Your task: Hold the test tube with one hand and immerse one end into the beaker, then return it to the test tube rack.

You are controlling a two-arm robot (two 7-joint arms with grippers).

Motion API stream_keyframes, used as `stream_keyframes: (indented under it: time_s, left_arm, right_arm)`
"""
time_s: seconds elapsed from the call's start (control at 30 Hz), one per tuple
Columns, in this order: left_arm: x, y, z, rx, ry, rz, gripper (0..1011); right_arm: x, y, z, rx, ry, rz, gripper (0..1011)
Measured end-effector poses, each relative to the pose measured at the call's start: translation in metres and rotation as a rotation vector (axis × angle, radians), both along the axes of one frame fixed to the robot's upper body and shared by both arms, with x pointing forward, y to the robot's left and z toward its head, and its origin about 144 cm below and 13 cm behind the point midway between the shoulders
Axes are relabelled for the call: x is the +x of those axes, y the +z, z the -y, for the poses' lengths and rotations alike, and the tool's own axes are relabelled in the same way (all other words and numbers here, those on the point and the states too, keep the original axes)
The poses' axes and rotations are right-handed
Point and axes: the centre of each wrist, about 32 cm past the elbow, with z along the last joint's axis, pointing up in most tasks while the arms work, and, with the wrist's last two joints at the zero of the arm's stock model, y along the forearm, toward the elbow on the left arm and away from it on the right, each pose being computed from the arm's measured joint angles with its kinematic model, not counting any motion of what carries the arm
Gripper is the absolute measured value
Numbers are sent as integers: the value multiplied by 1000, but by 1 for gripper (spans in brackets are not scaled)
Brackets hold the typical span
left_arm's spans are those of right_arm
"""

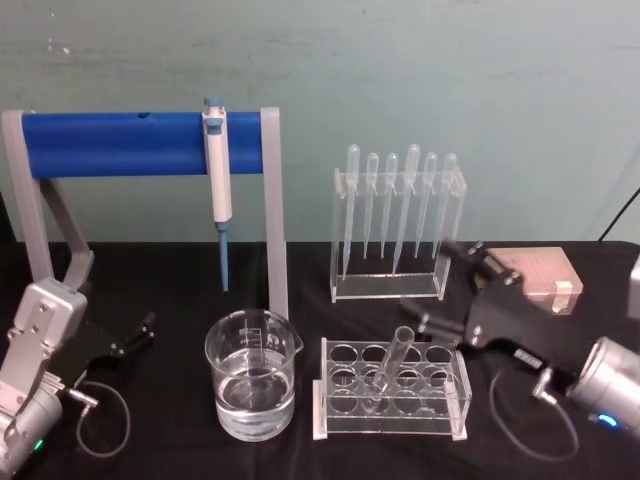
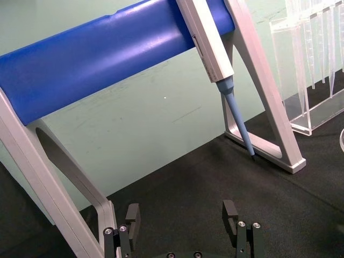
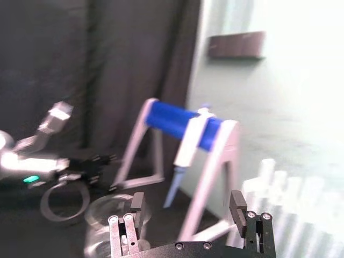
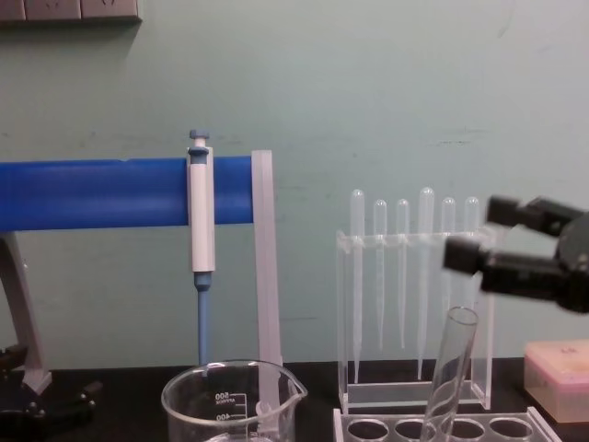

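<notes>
Tube (image 1: pixel 390 368) leans in the rack (image 1: pixel 455 418), right of the beaker (image 1: pixel 251 373). We find the right gripper (image 1: pixel 440 285) spread wide, empty, higher than its rim; left gripper (image 1: pixel 140 335) parked, fingers apart.

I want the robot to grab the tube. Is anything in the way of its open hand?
Nothing visible blocks it. The right end effector is open, higher than the test tube, which leans in the clear rack. The pipette stand sits behind.

test tube (image 1: pixel 390 368): clear, leaning in rack, lower than open right gripper (image 1: pixel 432 282) fingers | beaker (image 1: pixel 251 388): upright, holding water, well apart
</notes>
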Motion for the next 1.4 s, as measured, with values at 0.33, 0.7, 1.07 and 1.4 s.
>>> stream_keyframes:
  time_s: [0.33,0.7,1.07,1.4]
  left_arm:
    - [0,0,0,0,0,0,1000]
    - [0,0,0,0,0,0,1000]
    - [0,0,0,0,0,0,1000]
    - [0,0,0,0,0,0,1000]
  right_arm:
    - [-16,-16,9,74,-319,-14,1000]
    - [-21,-59,-4,44,-692,-189,1002]
    - [-15,-77,-15,24,-802,-249,1000]
    - [-15,-77,-15,27,-796,-249,1000]
